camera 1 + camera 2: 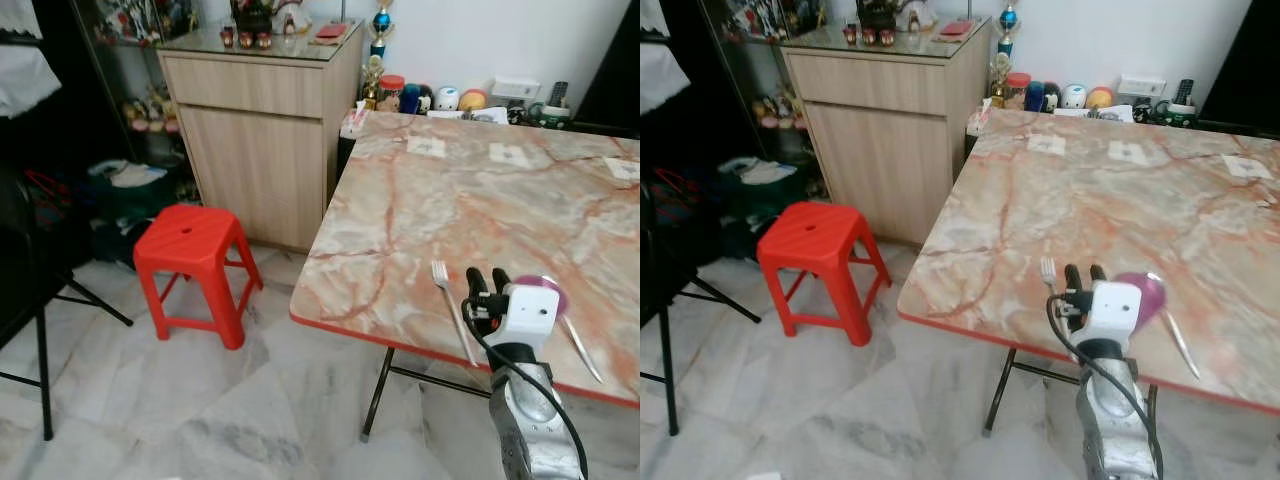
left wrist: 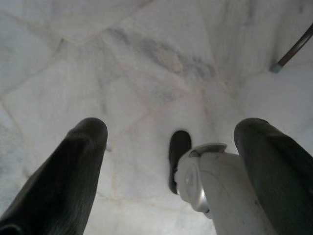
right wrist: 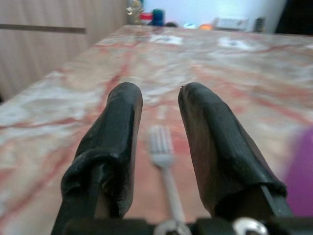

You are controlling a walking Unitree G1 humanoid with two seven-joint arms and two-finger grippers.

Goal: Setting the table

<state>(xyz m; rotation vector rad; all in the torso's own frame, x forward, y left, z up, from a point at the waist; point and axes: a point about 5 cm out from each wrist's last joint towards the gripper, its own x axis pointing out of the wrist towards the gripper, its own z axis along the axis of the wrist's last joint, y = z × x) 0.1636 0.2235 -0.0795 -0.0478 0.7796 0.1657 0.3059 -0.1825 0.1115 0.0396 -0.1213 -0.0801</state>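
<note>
A silver fork (image 1: 452,305) lies on the marble table (image 1: 420,220) near its front edge, tines pointing away from me. My right gripper (image 1: 487,278) hovers just above the table edge, right of the fork, its fingers open. In the right wrist view the fork (image 3: 160,147) lies on the tabletop in the gap between the two fingers (image 3: 120,127). A purple cup (image 1: 1143,293) sits behind the right wrist, partly hidden. A second silver utensil (image 1: 582,350) lies to its right. My left gripper (image 2: 172,126) hangs open over the floor.
A red plastic stool (image 1: 195,240) stands left of the table, before a wooden cabinet (image 1: 260,110). A black folding chair is at the far left. White paper squares (image 1: 427,146) and small jars (image 1: 392,92) sit at the table's far side. A table leg (image 1: 378,395) slants below.
</note>
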